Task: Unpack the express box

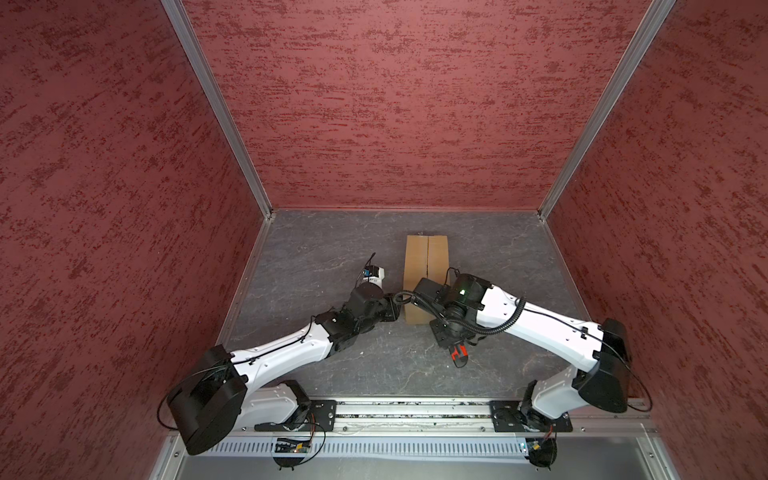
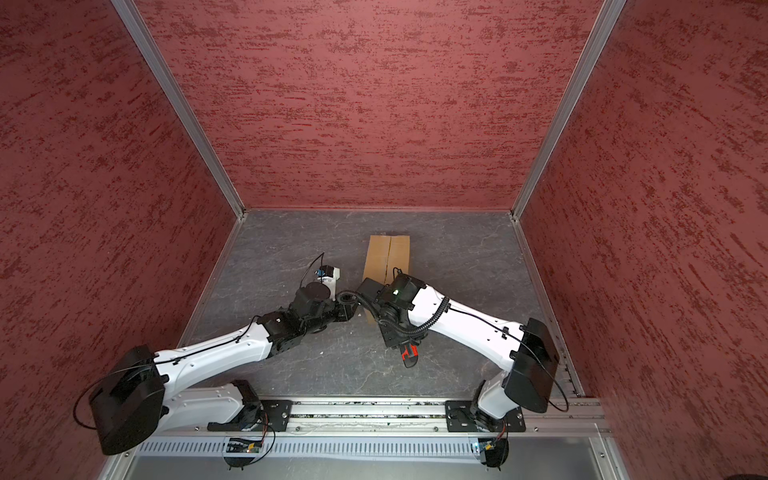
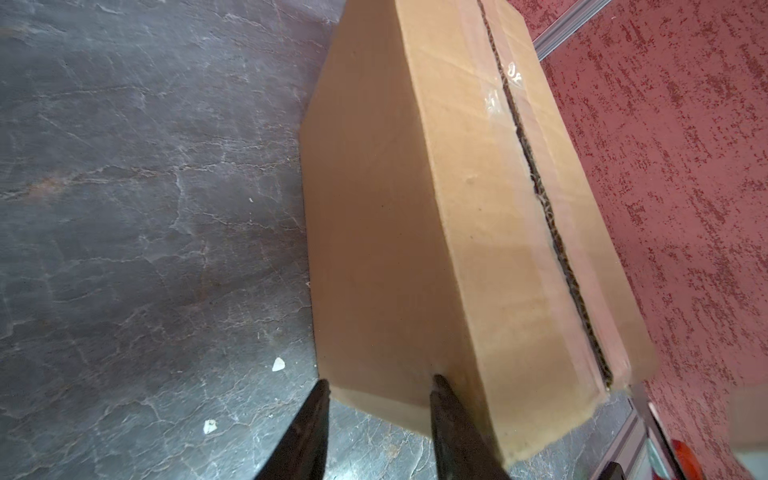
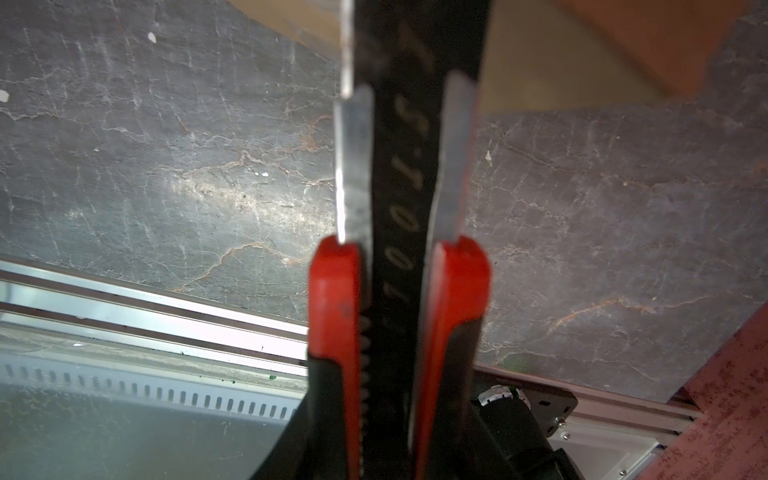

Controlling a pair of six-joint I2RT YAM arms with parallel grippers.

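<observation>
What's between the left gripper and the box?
Nothing. In the left wrist view the left gripper has its open fingertips right against the express box; no gap shows.

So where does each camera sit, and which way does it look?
Both top views: high above the front, looking down on table, box, left arm and right arm.
Left wrist: on the left arm, looking along the box; its fingers show at the near corner.
Right wrist: on the right arm, looking along the knife between its fingers.
Shared: top and left wrist views both show the box's seam.
</observation>
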